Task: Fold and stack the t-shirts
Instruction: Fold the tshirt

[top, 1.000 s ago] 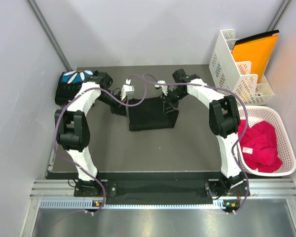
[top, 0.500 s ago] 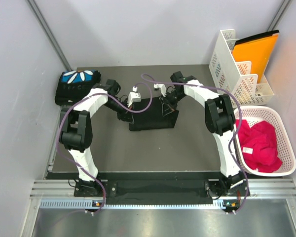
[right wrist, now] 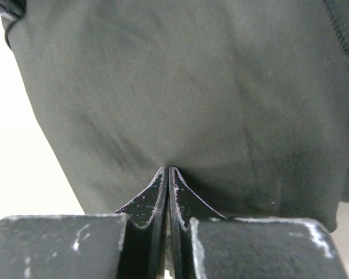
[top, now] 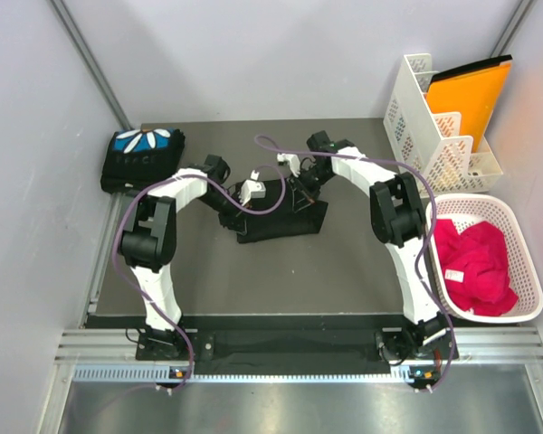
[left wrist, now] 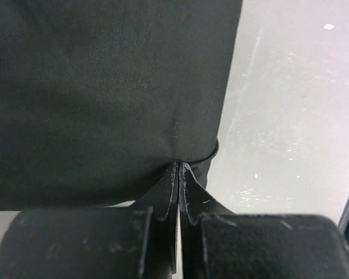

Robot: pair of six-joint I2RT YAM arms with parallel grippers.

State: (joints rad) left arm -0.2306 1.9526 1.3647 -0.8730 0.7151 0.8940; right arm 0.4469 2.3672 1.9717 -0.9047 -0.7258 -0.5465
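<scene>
T-shirt (top: pixel 285 224) edge held by left pincer (left wrist: pixel 179 168), right pincer (right wrist: pixel 167 171)

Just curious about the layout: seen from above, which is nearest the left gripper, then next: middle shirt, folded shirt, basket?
1. Middle shirt, pinched by left gripper.
2. Folded shirt, far-left corner.
3. Basket, right edge.

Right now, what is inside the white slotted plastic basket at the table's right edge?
The white slotted plastic basket holds a crumpled bright pink cloth heap that fills most of it. Anything beneath that cloth, and the basket's floor, is covered.
</scene>
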